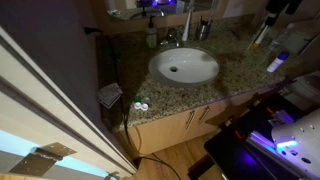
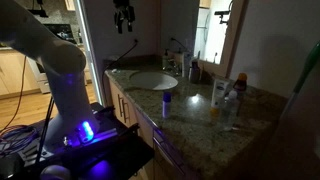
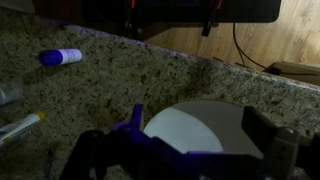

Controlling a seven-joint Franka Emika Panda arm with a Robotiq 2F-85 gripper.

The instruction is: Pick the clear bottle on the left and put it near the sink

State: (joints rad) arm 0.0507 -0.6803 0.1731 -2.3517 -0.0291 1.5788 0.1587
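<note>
Gripper high at frame top, fingers spread wide; clear bottle upright beside sink, upper-left of basin.

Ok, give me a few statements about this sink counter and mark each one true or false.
1. The fingers are shut on the clear bottle. False: the fingers are apart and empty, above the counter; the clear bottle stands on the counter behind the sink.
2. The sink is a white oval basin set in speckled granite. True.
3. In the wrist view a blue-capped tube lies on the counter. True.
4. The cabinet doors under the sink stand open. False: they are shut.
</note>
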